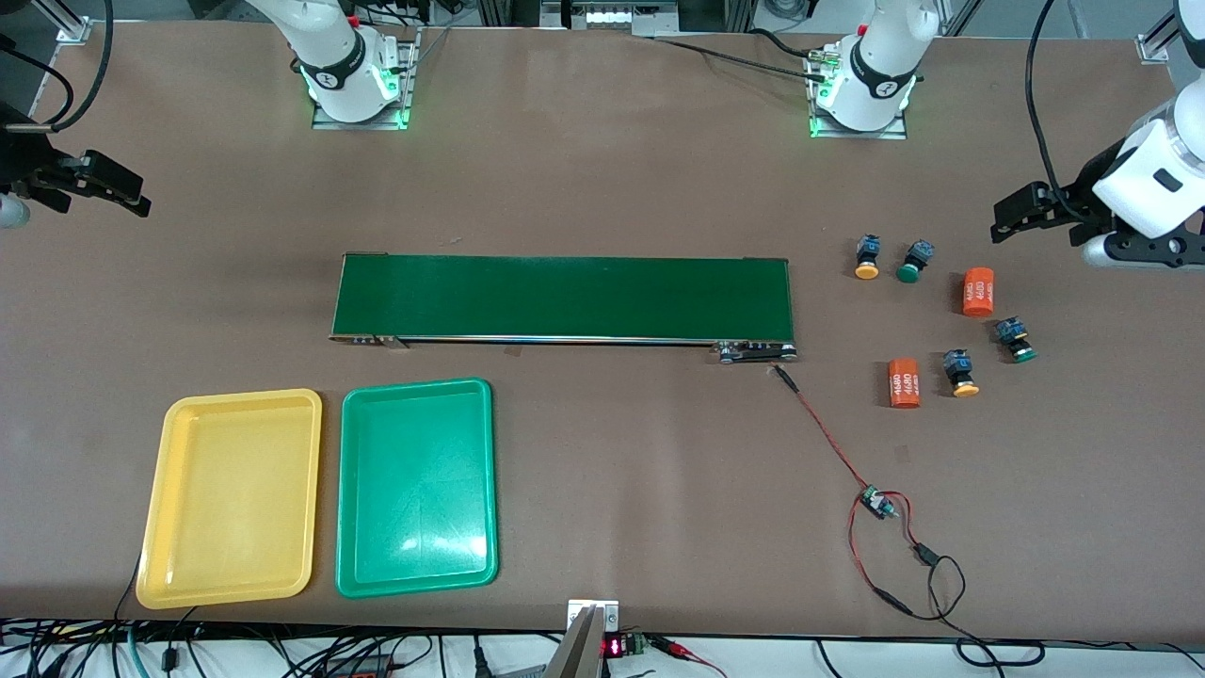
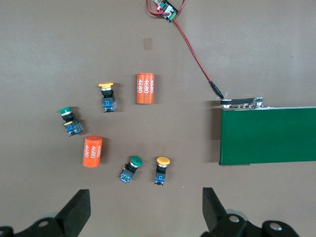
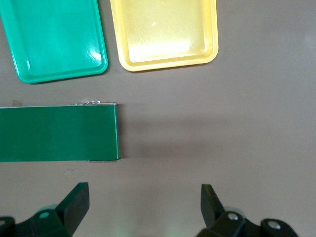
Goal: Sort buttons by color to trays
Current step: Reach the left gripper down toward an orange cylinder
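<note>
Both jaws wide open, holding nothing.

Front view: left gripper (image 1: 1000,224) up over bare table by four buttons (image 1: 867,256), none sorted yet. Right gripper (image 1: 132,200) waiting at its end of the table. Yellow tray (image 1: 160,490) and green tray (image 1: 350,490) still bare, near the camera. Long green belt (image 1: 565,297) between.

Left wrist view: buttons (image 2: 107,96) mixed with two orange cans (image 2: 145,89).

Right wrist view: brown table (image 3: 247,123), both trays, belt end.

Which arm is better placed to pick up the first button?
The left arm. Its open left gripper hangs beside the buttons; the open right gripper waits at the other end, by the trays.
</note>
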Action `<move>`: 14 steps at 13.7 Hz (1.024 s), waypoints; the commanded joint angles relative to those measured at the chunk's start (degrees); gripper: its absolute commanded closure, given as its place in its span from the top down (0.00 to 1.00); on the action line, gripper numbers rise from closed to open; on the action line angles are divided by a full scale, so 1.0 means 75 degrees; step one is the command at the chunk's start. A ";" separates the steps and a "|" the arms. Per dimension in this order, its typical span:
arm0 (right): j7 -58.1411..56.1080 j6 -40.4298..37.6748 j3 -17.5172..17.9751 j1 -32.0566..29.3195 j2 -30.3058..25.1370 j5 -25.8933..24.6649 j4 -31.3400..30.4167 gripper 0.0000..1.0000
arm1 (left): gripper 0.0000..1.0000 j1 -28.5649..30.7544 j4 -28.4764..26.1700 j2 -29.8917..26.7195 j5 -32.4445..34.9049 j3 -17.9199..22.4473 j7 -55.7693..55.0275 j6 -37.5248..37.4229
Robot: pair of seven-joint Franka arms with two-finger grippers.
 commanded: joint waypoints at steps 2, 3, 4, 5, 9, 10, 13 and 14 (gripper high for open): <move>-0.0001 0.0045 0.0048 0.0016 0.0000 0.0027 0.0075 1.00 | 1.00 -0.0074 0.0342 0.0171 0.0182 0.0001 0.0088 -0.0300; -0.0012 0.0045 0.0048 0.0004 0.0012 0.0027 0.0075 1.00 | 1.00 -0.0085 0.0354 0.0183 0.0182 0.0001 0.0088 -0.0312; -0.0001 0.0045 0.0048 0.0004 0.0012 0.0027 0.0075 1.00 | 1.00 -0.0097 0.0342 0.0183 0.0182 -0.0011 0.0077 -0.0312; -0.0012 0.0045 0.0048 0.0027 0.0012 0.0015 0.0087 1.00 | 1.00 -0.0097 0.0354 0.0194 0.0182 -0.0011 0.0065 -0.0312; -0.0024 0.0186 0.0083 0.0203 0.0047 0.0015 0.0122 1.00 | 1.00 -0.0086 0.0576 0.0719 0.0136 -0.0092 -0.0005 -0.0417; -0.0024 0.0221 0.0083 0.0238 0.0059 0.0015 0.0122 1.00 | 1.00 -0.0085 0.0739 0.0849 0.0089 -0.0093 0.0006 -0.0464; -0.0106 0.0221 0.0048 -0.0030 0.0059 0.0027 0.0110 1.00 | 1.00 -0.0050 0.1092 0.1493 0.0112 -0.0081 0.0088 -0.0476; -0.0118 0.0221 0.0059 -0.0136 0.0129 0.0062 0.0110 1.00 | 1.00 -0.0027 0.1081 0.1658 0.0159 -0.0081 0.0112 -0.0464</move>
